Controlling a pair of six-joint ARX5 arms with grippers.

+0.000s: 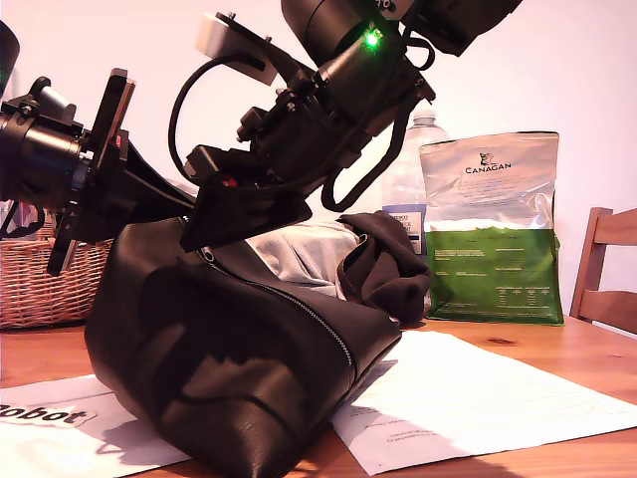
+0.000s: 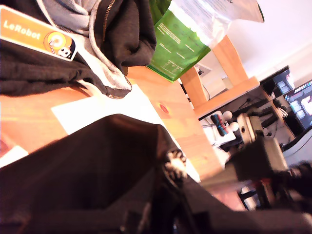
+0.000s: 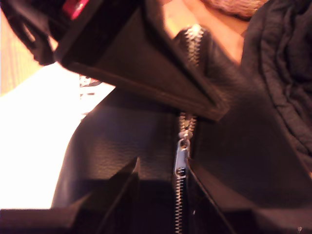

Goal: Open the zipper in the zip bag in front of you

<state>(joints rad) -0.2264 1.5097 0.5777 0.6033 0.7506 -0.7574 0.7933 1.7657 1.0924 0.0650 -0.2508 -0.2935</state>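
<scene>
Closest in the exterior view is the zip bag (image 1: 229,378), big, dark and soft. It sits on the wooden table (image 1: 557,334), partly on white papers (image 1: 478,388). The zipper (image 1: 299,304) runs along its top edge, sloping down toward the exterior view's right. My first gripper (image 1: 174,209) comes in from the exterior view's left and touches the high end of the bag. My second gripper (image 1: 249,214) reaches down from above and sits on the top edge just beside it. Behind the bag are grey and black clothes (image 1: 328,249), a bottle (image 1: 413,169) and a silver and green pouch (image 1: 493,229). A basket (image 1: 40,279) stands at the exterior view's left edge and a chair (image 1: 607,269) at its right edge. The table near the chair is bare.

Dark leather of the bag (image 2: 87,165) fills the near part of the first wrist view, with a bit of silver zipper (image 2: 173,163) at its edge. Past it are paper (image 2: 112,109), the clothes (image 2: 97,39) and the pouch (image 2: 180,44). I cannot tell if my first gripper is pinching or not.

In the second wrist view, the fingers (image 3: 122,195) of my second gripper stand a little apart, one on each side of the zipper line. The pull tab (image 3: 181,158) lies in the gap, close to one finger, not squeezed. Further up the zipper, a dark jaw of my first gripper lies across the teeth.
</scene>
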